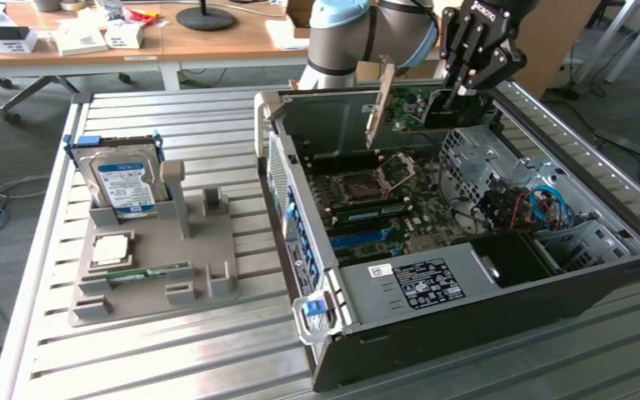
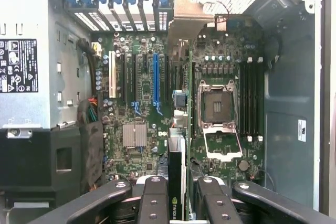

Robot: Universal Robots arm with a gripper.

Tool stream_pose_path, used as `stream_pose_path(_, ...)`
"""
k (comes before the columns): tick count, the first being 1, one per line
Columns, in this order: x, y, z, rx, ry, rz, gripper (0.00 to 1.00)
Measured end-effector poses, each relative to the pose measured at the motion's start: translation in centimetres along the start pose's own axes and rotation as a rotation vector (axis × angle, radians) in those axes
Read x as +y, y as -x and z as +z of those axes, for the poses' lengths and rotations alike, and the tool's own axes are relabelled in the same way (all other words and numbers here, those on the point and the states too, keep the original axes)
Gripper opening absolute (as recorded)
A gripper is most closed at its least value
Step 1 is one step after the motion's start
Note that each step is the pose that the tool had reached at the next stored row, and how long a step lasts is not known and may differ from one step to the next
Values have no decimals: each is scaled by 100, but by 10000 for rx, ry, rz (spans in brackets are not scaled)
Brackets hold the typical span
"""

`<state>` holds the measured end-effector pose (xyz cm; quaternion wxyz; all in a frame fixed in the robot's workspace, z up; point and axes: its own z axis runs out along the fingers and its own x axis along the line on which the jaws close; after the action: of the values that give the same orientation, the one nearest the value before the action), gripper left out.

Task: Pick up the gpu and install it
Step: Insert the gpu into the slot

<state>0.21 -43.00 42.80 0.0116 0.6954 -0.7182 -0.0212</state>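
Clenched on the gpu (image 1: 409, 107) at the exterior view's upper centre-right, above the open computer case (image 1: 432, 333), the gripper (image 1: 452, 104) could jam the card's edge against the motherboard (image 1: 415, 196) if it descends off-line from the blue slot (image 2: 155, 77).

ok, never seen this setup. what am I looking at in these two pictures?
A robot arm works at a metal table. The exterior view comes from a camera off the arm; the wrist view looks from the wrist into the open computer case, onto its motherboard. The jaws are shut on the gpu, held on edge over the case. On the exterior view's left, a grey holder carries a hard drive, a square chip and a memory stick.
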Motion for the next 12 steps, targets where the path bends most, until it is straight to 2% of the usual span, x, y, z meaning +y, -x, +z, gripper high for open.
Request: stream_pose_path(12,10,-2,114,4,0,0,26)
